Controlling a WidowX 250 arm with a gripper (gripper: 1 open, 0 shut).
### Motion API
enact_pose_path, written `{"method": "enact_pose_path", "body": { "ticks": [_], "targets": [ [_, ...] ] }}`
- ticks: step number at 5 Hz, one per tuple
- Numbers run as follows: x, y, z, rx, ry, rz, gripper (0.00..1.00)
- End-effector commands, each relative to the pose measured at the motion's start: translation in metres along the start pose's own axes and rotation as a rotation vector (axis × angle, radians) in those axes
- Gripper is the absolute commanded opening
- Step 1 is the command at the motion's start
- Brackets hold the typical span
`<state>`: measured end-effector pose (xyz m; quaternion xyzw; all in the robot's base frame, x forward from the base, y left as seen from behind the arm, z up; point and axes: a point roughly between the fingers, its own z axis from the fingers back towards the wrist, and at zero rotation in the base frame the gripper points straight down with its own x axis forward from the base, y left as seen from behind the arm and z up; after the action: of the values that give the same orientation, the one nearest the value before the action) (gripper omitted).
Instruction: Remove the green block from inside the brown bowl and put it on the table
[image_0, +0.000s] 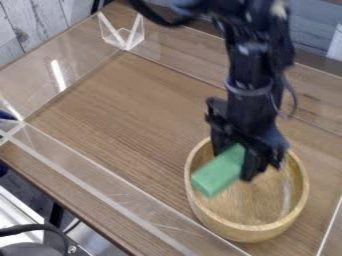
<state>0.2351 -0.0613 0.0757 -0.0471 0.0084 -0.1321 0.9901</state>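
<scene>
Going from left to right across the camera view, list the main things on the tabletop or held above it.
Clear plastic stand, green block, brown bowl; the gripper overlaps these last two, so I leave it out.
</scene>
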Motion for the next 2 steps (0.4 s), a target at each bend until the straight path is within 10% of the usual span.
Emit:
{"method": "enact_pose_path", "body": {
  "ticks": [1, 2],
  "targets": [
    [0.006, 0.042, 0.032, 0.017, -0.09, 0.11, 0.0],
    [-0.004, 0.088, 0.035, 0.026, -0.095, 0.191, 0.0]
  ]
}}
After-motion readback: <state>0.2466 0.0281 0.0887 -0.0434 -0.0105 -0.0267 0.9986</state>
